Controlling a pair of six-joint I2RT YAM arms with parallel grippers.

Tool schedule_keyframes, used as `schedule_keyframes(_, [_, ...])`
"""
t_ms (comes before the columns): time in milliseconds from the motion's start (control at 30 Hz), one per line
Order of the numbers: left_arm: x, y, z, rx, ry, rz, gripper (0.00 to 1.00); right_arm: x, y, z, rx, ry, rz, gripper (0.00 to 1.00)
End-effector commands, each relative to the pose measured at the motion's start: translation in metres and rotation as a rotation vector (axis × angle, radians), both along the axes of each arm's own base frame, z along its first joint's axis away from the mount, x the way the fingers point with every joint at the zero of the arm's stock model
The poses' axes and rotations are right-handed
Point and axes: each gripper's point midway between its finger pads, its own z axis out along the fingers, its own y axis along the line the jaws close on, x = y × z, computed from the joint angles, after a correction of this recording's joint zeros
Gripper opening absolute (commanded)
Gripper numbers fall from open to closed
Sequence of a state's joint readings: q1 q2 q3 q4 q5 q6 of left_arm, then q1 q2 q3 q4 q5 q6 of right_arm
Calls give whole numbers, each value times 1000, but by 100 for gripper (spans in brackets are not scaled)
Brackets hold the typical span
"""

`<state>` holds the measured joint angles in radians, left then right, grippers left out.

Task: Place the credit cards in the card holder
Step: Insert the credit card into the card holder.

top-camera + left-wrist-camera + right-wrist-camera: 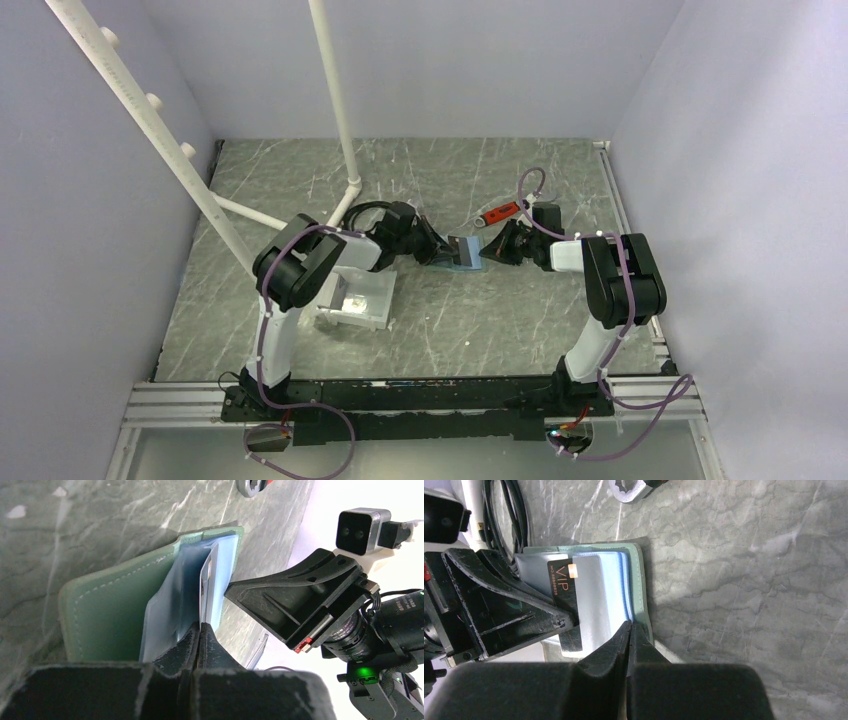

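**Operator:** Report the layout, largest item first.

**Technician:** Grey marbled tabletop (pixel 520 320). A rectangular white plastic tray (pixel 383 318) sits left of centre, toward the near edge. The flat grey-green folding card holder (pixel 466 252) lies open about mid-tabletop, between the two arms. A red-handled metal wrench (pixel 502 211) lies just beyond it toward the far edge.

**Operator:** Gripper status?

**Technician:** The right gripper (pixel 629 626) has its jaws closed, pinching the edge of the holder at its translucent light-blue plastic pockets (pixel 167 605). The left gripper (pixel 200 626) is closed on a thin dark rectangular plastic card marked VIP (pixel 565 587).

**Operator:** Task progress?

**Technician:** Judged partly done. The dark card stands partway into a pocket and is not fully seated; a good part of it projects on the left gripper's side. Whether any card is already stowed cannot be told. No other credit cards can be identified, and the tray contents are too small to read. Remaining: seat this card, then load the others.
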<state>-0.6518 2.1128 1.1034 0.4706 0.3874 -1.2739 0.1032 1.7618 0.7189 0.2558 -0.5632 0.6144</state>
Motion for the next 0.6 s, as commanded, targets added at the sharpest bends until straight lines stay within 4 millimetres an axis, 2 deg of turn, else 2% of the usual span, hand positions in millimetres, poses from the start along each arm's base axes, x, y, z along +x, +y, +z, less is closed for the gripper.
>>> schedule_keyframes(0, [-4,2,-20,90,7,-50,0,-16,7,-10,18,52,36,0])
schedule_keyframes(100, [-6,-2,-19,78,12,-70,0,-16,7,-8,22,46,36,0])
schedule_keyframes(200, [-6,-7,-20,70,13,-93,6,-16,7,-7,23,43,35,0])
schedule_keyframes(267, [-7,-7,-19,107,6,-109,15,-16,7,-8,21,45,37,0])
schedule_keyframes(433, [-7,7,-15,235,-37,-130,49,-16,7,-7,21,42,38,0])
schedule_keyframes(567, [-8,14,-13,291,-55,-137,62,-16,8,-8,27,44,45,0])
